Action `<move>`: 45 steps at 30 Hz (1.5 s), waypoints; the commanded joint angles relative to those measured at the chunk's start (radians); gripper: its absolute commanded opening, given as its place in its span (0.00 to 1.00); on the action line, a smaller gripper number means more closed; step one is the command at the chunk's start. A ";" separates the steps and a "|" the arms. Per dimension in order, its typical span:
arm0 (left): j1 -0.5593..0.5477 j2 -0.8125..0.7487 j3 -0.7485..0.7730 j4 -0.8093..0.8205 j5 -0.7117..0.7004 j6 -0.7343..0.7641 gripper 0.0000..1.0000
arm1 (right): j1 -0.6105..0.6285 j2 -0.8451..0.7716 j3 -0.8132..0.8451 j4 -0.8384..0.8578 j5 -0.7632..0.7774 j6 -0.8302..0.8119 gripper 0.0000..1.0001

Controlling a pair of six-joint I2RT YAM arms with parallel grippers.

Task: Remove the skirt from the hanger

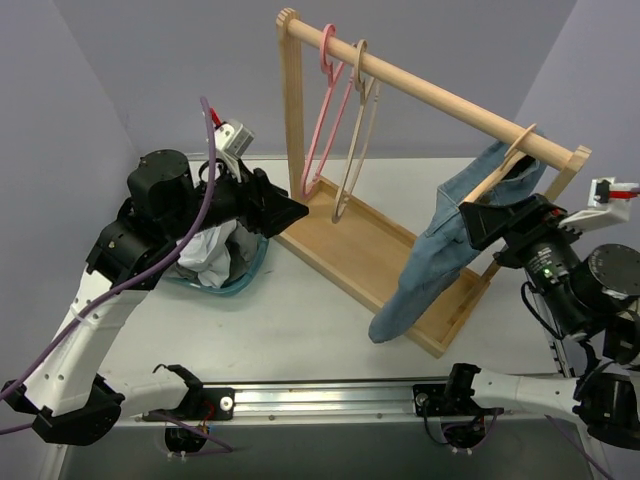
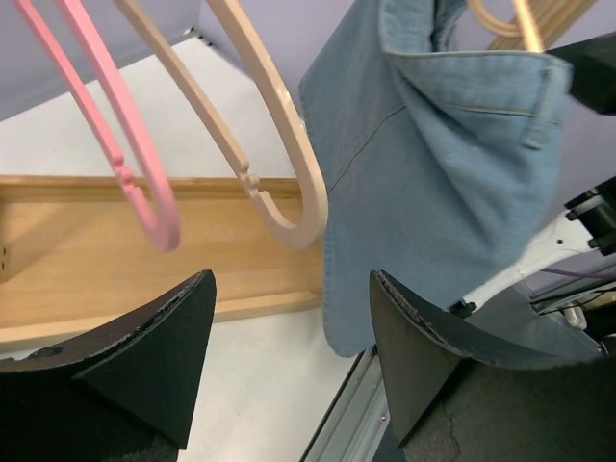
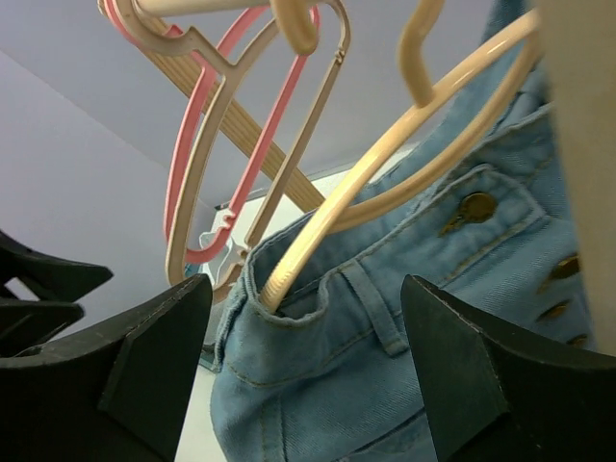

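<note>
While poised at skirt | step: reach-in | right gripper, left gripper spread, empty | next: pinch waistband, slip off hanger

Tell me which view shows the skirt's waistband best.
Right wrist view: the waistband, with hanger inside, is close and sharp. Top external shows the whole skirt, small; left wrist shows mainly its hanging fabric.

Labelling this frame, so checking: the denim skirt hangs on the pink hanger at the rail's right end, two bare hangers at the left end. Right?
Not the pink one: the right wrist view shows the denim skirt on a beige hanger. The pink hanger hangs bare at the left end.
</note>
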 commanded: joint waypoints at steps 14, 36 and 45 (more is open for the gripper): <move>-0.243 0.000 0.136 0.034 0.018 0.042 0.74 | 0.008 0.051 -0.155 0.316 0.219 0.074 0.61; -0.479 0.221 0.323 -0.072 -0.276 0.257 0.82 | 0.007 -0.011 -0.281 0.486 0.226 0.044 0.00; -0.548 0.301 0.348 -0.042 -0.332 0.272 0.82 | 0.008 -0.040 -0.265 0.499 0.243 0.049 0.00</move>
